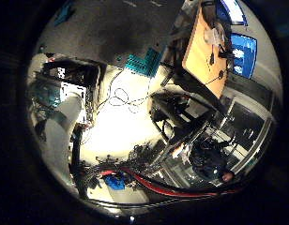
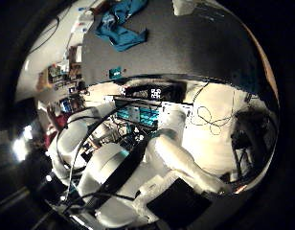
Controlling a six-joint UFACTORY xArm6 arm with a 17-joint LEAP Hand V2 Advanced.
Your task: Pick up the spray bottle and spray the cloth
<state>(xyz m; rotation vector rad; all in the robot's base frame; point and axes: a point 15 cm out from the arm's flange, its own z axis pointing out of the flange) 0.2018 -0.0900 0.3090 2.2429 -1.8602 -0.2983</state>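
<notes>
In the right thumb side palm view a crumpled teal cloth [image 2: 124, 29] lies on a dark grey table [image 2: 186, 48]. A white object [image 2: 186, 8] stands at the table's far side, cut off by the view's edge; I cannot tell whether it is the spray bottle. My right hand [image 2: 119, 168] is away from the table, off its near edge, with nothing in it. In the right little finger side palm view a white robot arm shows beside a bright floor.
A small teal item [image 2: 116, 72] lies near the table's edge. A teal perforated piece [image 1: 143, 63] hangs at the table's edge. A wooden desk [image 1: 203, 42] with a lit monitor [image 1: 243, 52] and dark stands [image 1: 173, 108] are on the floor beyond.
</notes>
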